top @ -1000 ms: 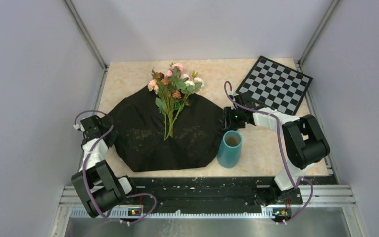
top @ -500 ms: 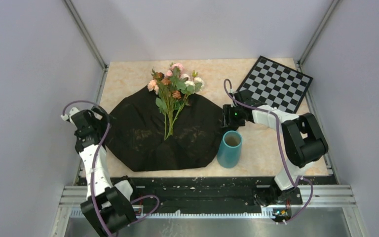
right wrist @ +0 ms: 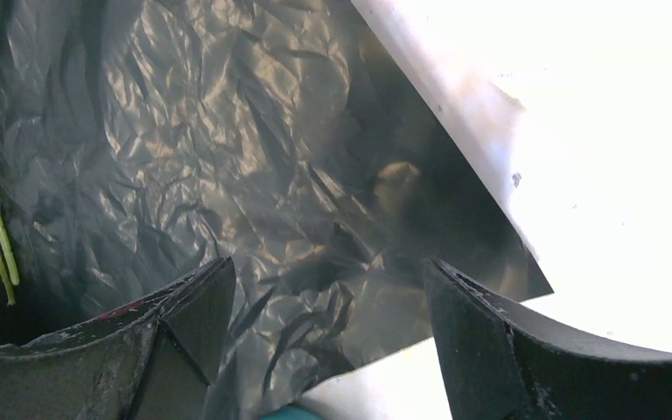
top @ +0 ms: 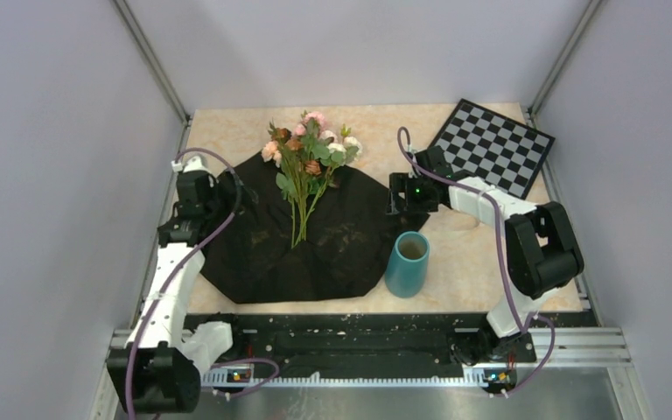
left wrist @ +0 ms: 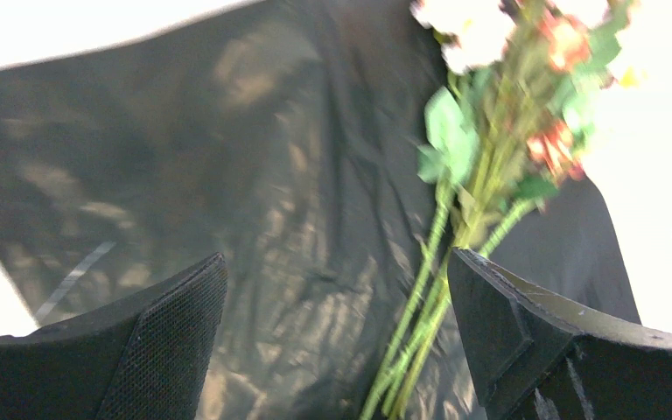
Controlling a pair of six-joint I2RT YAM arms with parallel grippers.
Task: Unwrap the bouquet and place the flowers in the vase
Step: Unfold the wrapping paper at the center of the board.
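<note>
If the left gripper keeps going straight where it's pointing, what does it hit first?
Probably the black paper, just beside the flowers; the open left gripper angles down at it, though depth is unclear.

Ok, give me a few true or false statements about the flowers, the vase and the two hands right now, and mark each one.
The flowers lie on the spread black paper. True.
The vase holds the flowers. False: it stands upright beside the paper with no flowers in it.
The left hand is shut on the stems. False: it is open, holding nothing.
The checkerboard lies at the far right corner of the table. True.
The right hand is open above the paper's right edge. True.
</note>
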